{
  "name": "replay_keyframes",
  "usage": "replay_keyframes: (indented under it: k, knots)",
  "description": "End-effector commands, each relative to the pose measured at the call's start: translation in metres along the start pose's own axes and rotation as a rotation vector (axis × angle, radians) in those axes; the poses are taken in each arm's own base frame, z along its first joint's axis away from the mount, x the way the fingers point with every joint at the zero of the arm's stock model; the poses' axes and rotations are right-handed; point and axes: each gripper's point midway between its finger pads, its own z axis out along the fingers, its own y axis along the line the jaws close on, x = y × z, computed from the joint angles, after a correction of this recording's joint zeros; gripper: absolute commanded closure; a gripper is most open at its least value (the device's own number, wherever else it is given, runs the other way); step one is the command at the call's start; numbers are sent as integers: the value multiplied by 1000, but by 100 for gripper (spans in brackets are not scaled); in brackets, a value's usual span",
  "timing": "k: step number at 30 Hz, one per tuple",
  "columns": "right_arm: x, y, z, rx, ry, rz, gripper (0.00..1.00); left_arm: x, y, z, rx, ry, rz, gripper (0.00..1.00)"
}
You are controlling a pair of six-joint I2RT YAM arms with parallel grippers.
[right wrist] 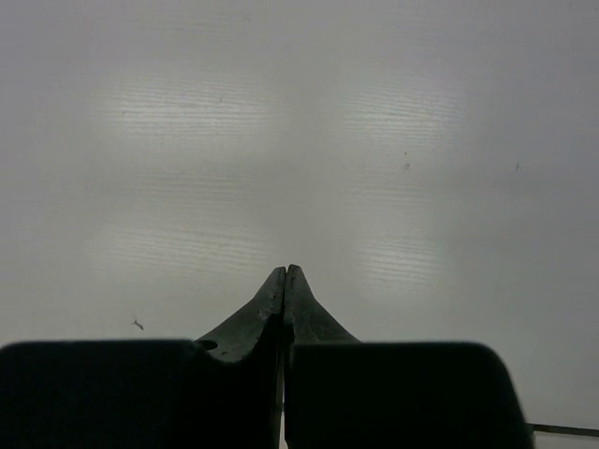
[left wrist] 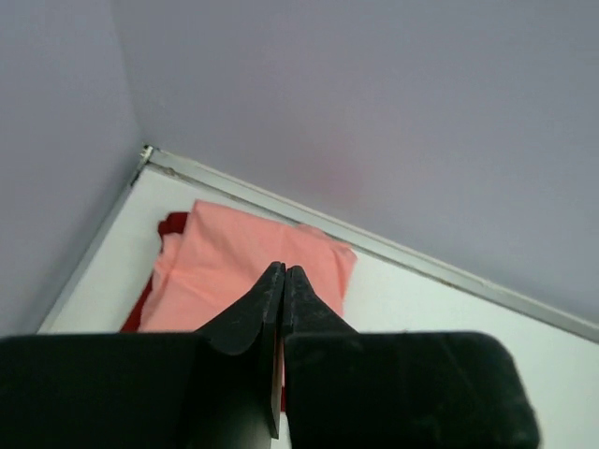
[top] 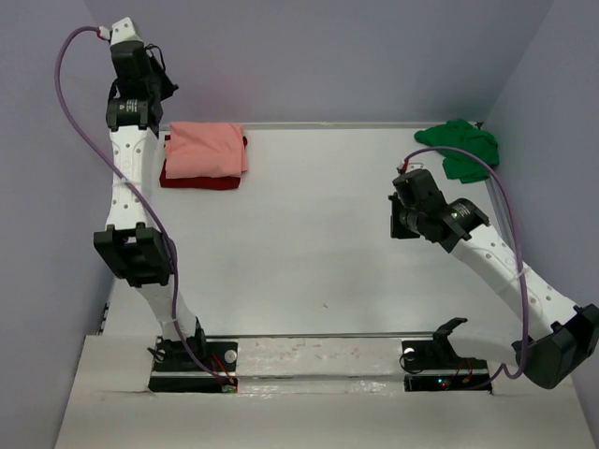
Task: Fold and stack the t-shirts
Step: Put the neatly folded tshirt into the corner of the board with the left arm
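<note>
Salmon-pink t-shirt [top: 208, 150], dark red t-shirt [top: 197, 181], bright green t-shirt [top: 460, 150], white table [top: 309, 253].

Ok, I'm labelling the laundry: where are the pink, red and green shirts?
pink shirt [top: 208, 148], top view, middle of its folded upper face.
red shirt [top: 198, 181], top view, near edge showing under the pink one.
green shirt [top: 465, 150], top view, middle of the crumpled heap.

A white desk [top: 318, 243] is enclosed by pale lavender walls: a back wall [top: 328, 56], a left wall [top: 47, 206] and a right wall [top: 552, 84]. A metal strip [top: 328, 123] is set along its far edge. Soft light patches [right wrist: 187, 103] are reflected on its surface.
</note>
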Motion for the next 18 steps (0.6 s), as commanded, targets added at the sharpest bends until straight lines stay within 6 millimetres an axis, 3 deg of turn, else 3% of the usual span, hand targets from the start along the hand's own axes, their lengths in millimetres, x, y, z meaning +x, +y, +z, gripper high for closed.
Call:
replay_keyframes:
  k: [1,2,3,4,5,6,7,8,9,10,11,12,14,15,18]
  knots:
    - [-31,-1,0,48,-98,6,100,24,-60,-55,137,48,15,82]
    - [-32,-2,2,61,-95,4,100,47,-64,-60,134,94,7,80]
    - [-33,-3,6,78,-90,2,95,43,-72,-78,171,83,0,77]
    - [-33,-4,8,85,-90,2,89,54,-84,-88,194,104,-31,73]
    - [-33,-5,11,99,-92,4,81,82,-80,-91,185,159,-36,70]
    - [-34,-9,13,124,-100,7,72,77,-86,-112,228,140,-50,67]
    - [-33,-10,19,136,-104,8,56,82,-91,-120,250,135,-59,61]
    - [-33,-13,21,155,-113,3,49,102,-98,-139,279,161,-59,58]
    - [-36,-16,26,170,-121,10,37,109,-104,-150,307,165,-55,57]
    - [-33,-16,32,183,-106,5,34,117,-109,-158,327,170,-51,56]
    - [-37,-19,32,195,-110,21,33,139,-109,-165,331,210,-36,56]
    - [-41,-22,35,209,-118,31,34,143,-123,-186,377,209,-39,56]
    - [-50,-24,41,224,-124,43,38,166,-128,-200,420,242,-13,56]
    - [-55,-27,41,237,-124,50,39,167,-132,-211,439,239,-3,56]
    - [-66,-29,37,247,-126,62,40,190,-126,-219,439,285,24,56]
